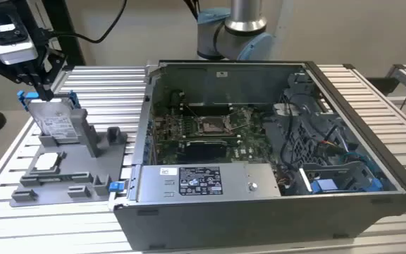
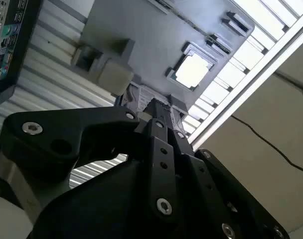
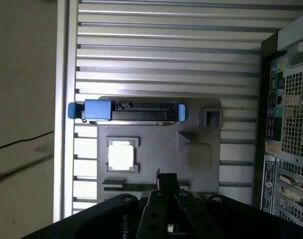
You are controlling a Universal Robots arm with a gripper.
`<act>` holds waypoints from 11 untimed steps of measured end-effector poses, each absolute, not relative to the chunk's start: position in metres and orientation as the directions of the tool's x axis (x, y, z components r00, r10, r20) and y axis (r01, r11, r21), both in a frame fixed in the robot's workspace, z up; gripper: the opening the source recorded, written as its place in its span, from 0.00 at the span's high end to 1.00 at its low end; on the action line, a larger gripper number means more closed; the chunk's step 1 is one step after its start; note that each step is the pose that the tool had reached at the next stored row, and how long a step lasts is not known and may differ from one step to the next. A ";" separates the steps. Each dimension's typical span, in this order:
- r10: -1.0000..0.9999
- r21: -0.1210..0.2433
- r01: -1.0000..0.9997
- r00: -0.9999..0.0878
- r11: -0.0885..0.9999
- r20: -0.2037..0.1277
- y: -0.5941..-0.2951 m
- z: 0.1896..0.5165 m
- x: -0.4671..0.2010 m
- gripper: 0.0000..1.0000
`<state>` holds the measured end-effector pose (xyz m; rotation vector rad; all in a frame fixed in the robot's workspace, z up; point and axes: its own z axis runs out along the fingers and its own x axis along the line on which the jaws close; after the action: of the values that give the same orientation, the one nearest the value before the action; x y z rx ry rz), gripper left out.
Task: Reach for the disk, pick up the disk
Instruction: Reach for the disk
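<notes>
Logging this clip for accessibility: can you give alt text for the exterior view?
The gripper hangs at the top edge of the disk, which stands on edge in a grey fixture tray at the exterior view's left. An open computer case sits beside the tray.

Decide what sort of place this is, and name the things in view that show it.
Probably a robotics lab bench for computer assembly work. A robot arm stands behind an open computer case on a slatted metal table. Beside the case, a grey fixture tray holds the disk standing on edge.
</notes>
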<state>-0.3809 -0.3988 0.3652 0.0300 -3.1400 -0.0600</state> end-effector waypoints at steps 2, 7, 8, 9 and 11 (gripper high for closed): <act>-0.019 0.038 -0.019 -1.000 0.999 0.000 -0.399 0.365 -0.381 1.00; -0.019 0.038 -0.019 -1.000 0.999 0.000 -0.399 0.365 -0.381 1.00; -0.019 0.038 -0.019 -1.000 0.999 0.000 -0.399 0.365 -0.381 1.00; -0.019 0.038 -0.019 -1.000 0.999 0.001 -0.399 0.365 -0.381 1.00; -0.019 0.038 -0.019 -1.000 0.999 0.001 -0.399 0.365 -0.381 1.00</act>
<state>-0.3809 -0.3988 0.3653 0.0300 -3.1400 -0.0603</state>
